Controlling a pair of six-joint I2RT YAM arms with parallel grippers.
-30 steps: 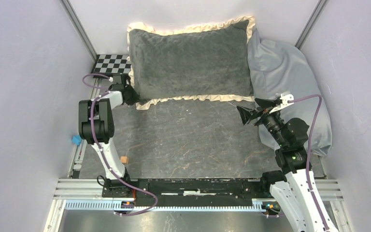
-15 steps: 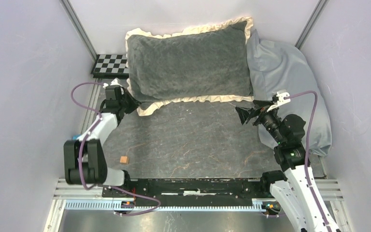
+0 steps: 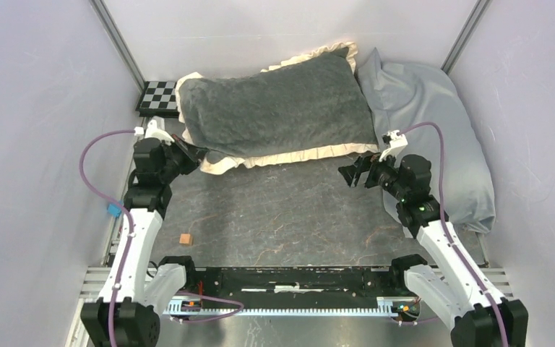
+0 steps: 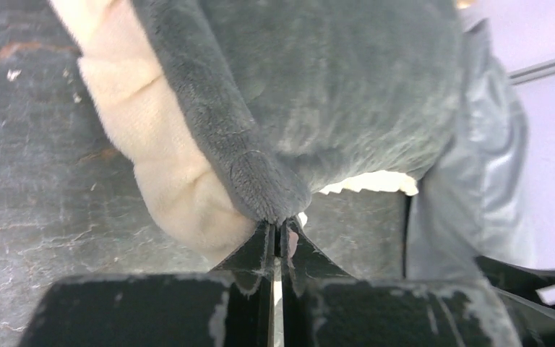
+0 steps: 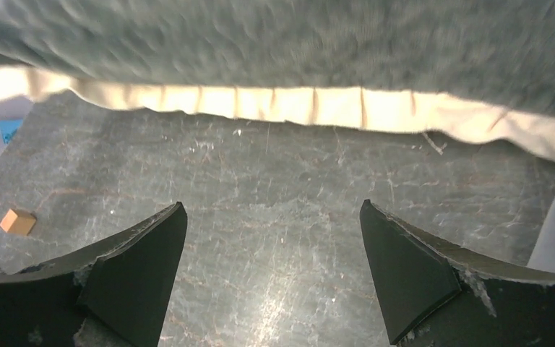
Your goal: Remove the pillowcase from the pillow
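R gripper [image 5: 272, 204] jaws wide apart, over table [image 5: 274, 289] | pillowcase [image 5: 296, 36] grey face + cream frill across top, ahead of tips | orange block [image 5: 18, 220] far L

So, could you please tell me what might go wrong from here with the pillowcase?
The left end effector is shut on just a small tip of the pillowcase corner, so the plush may slip out under a pull. The right end effector is open and holds nothing, so the whole empty case may simply slide across the table. The blue-grey pillow lies right beside its right end and could get dragged along.
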